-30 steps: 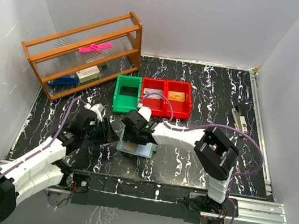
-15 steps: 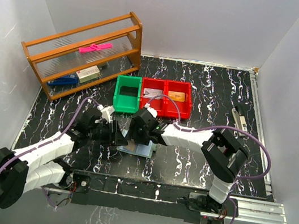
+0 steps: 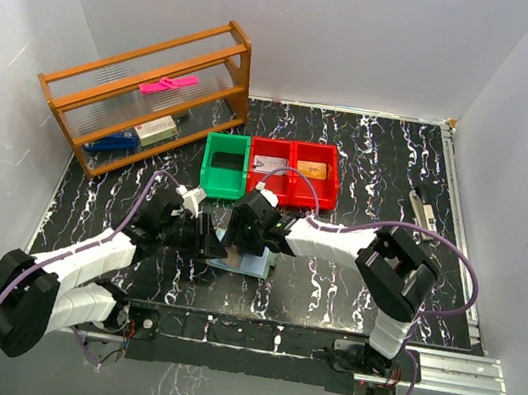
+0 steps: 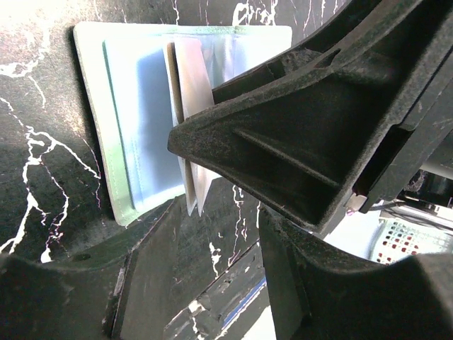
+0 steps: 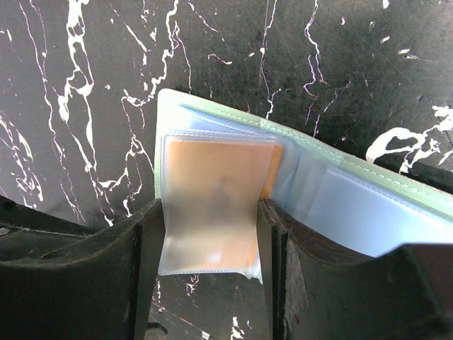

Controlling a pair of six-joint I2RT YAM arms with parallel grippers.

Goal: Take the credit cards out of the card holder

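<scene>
Two hands work over the card holder [image 3: 243, 264], which lies open and flat on the black, white-veined desk [image 3: 372, 155] near its front edge, in front of the green bin [image 3: 226, 166] and the two red bins [image 3: 295, 172]. In the top view the left hand [image 3: 202, 239] reaches in from the left and the right hand [image 3: 246, 237] from the right. Both are just above the holder's left half, close together. Finger spacing cannot be read from this view. A wooden rack [image 3: 144, 96] with ribbed clear shelves stands at the far left.

Left wrist view: the holder's inside is smooth pale blue with a narrow grey-green border and rounded corners. One thin sleeve [image 4: 190, 92] stands up from it, seen almost edge-on. The left hand's black moulded fingers [image 4: 71, 297] are set partly apart. The sleeve's end lies in the gap, with no visible contact on either side. The right hand's ribbed black body fills the upper right.

Right wrist view: the sleeve is clear, slightly frosted plastic with a tan-orange credit card [image 5: 212, 191] inside. A second orange edge shows behind it at the right. The right hand's fingers stand at a medium spread, one against each side edge of the sleeve, gripping it across its width. The holder's pale blue pockets extend to the right on the desk.
</scene>
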